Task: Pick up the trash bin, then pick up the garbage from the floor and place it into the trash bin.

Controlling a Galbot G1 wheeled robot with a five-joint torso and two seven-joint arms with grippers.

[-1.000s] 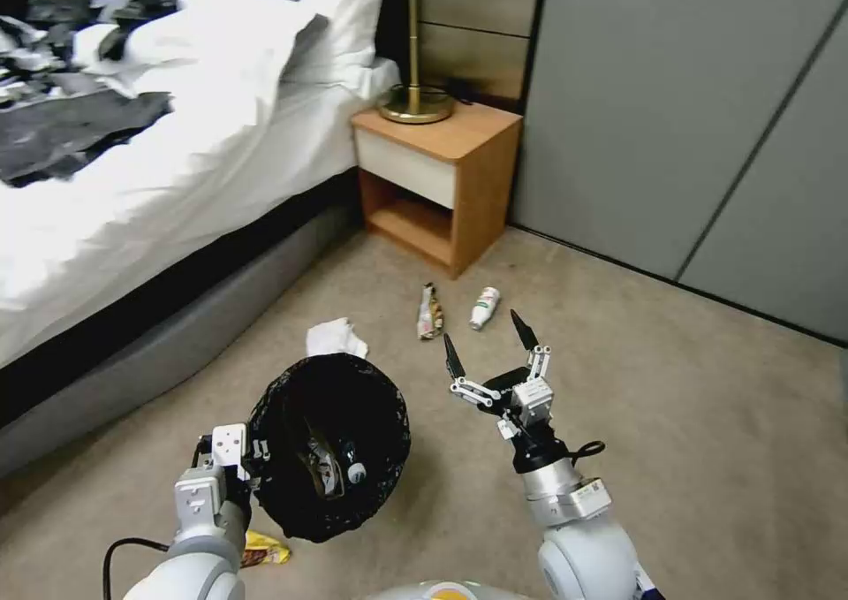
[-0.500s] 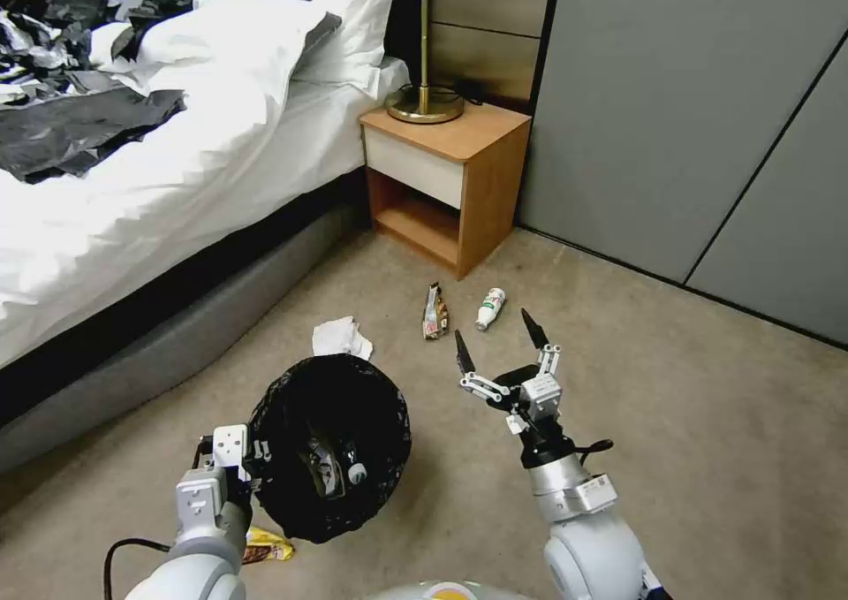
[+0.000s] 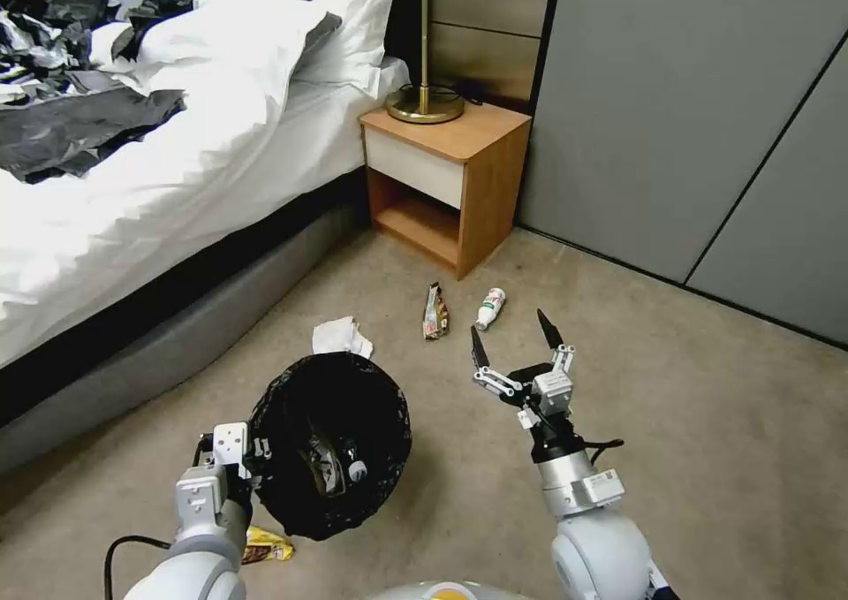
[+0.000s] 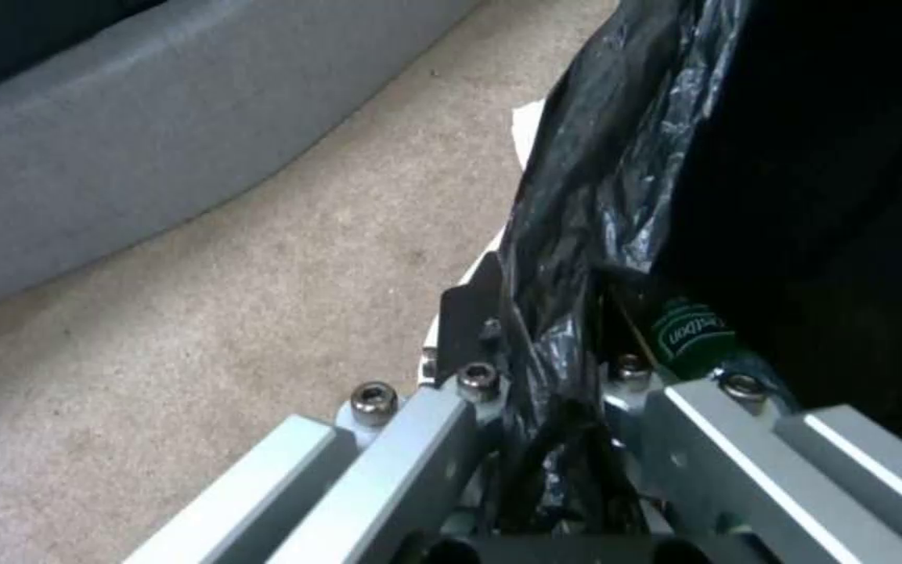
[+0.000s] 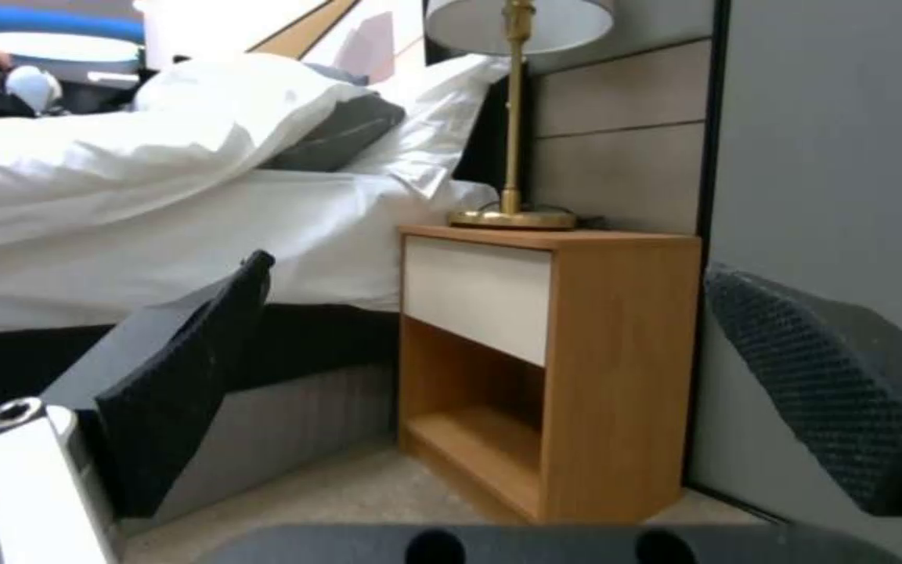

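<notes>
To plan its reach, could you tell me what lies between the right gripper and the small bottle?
Only bare carpet, as the head view shows, separates the open right gripper from the bottle.

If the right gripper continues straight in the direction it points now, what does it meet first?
Probably the nightstand. The right gripper is open and held above the carpet, and its wrist view looks level between the fingers at the cabinet's corner. The small bottle lies lower, on the floor, so it likely passes over; depth is uncertain.

The right pincer (image 3: pixel 514 337) has shifted forward and a little to the right, its open tips now nearer the small white bottle (image 3: pixel 488 307) ahead of it. A second ago the camera also swung slightly, shifting the whole scene.
</notes>
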